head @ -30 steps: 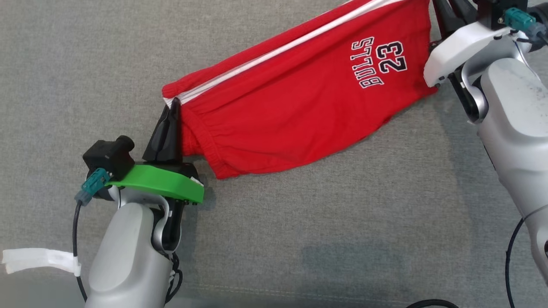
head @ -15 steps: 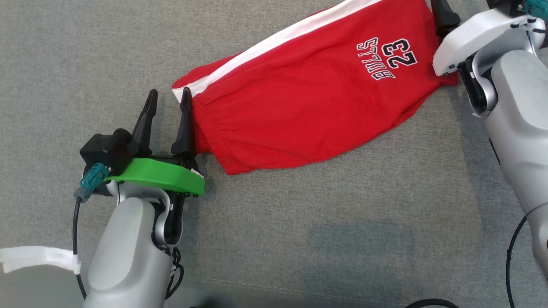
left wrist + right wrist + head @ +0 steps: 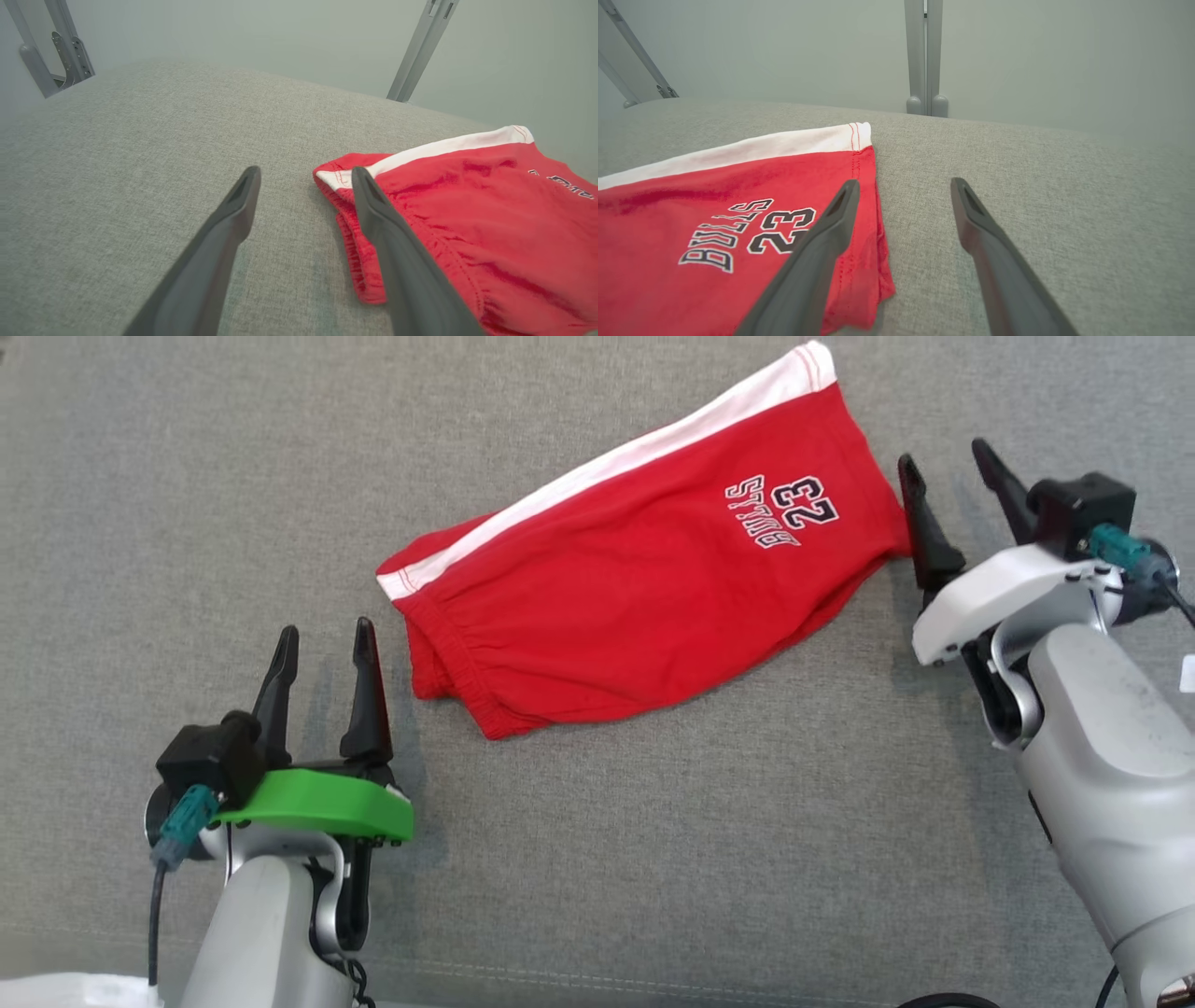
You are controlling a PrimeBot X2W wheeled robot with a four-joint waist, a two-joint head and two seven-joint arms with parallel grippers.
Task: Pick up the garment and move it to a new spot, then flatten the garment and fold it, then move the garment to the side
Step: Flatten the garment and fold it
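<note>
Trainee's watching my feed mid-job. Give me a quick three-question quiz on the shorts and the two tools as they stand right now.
1. True or false: the left tool is clamped on the red shorts.
2. Which number is printed on the shorts? A) 23 B) 32 C) 45
3. Which tool stands beside the printed end of the shorts?

Key: 1. False: its jaws are apart, just clear of the waistband. 2. A. 3. The right tool.
</note>
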